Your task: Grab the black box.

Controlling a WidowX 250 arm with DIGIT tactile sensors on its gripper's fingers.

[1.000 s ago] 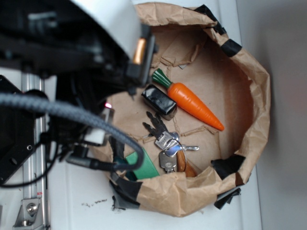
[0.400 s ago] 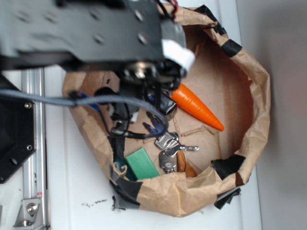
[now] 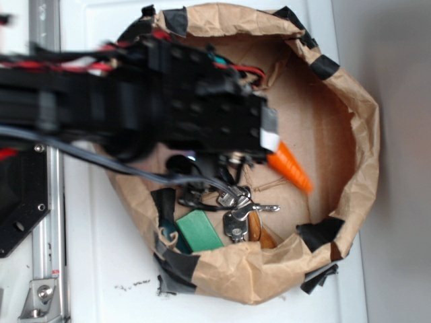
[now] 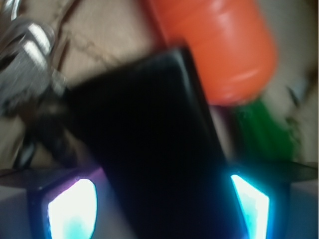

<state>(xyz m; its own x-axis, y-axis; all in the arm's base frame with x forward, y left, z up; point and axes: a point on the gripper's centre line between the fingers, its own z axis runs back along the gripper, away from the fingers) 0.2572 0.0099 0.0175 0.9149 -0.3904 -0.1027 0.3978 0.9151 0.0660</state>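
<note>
A white worktop (image 3: 94,269) carries a rolled-down brown paper bag (image 3: 350,134) patched with black tape, which serves as an open bin. Inside lie an orange carrot (image 3: 291,165), a bunch of keys (image 3: 237,205) and a flat green block (image 3: 199,231).

The black box (image 4: 149,144) lies on the bag floor, just beside the carrot and with the keys on its other side. In the exterior view the arm hides it completely. In the wrist view it fills the centre of the frame, running between the two lit fingers (image 4: 72,206).

Handling: the box appears rigid, glossy and probably light. The smooth faces and rounded edges are likely slippery, so the hold should go across the two long flat sides near mid-length, not the corners. The adjacent carrot leaves little room on that side.

Arm pose: the arm reaches in from the left edge of the exterior view, with the wrist over the middle of the bag and the gripper (image 4: 159,204) pointing down. The fingers stand apart, one on each side of the box. Blur prevents any judgement of contact.
</note>
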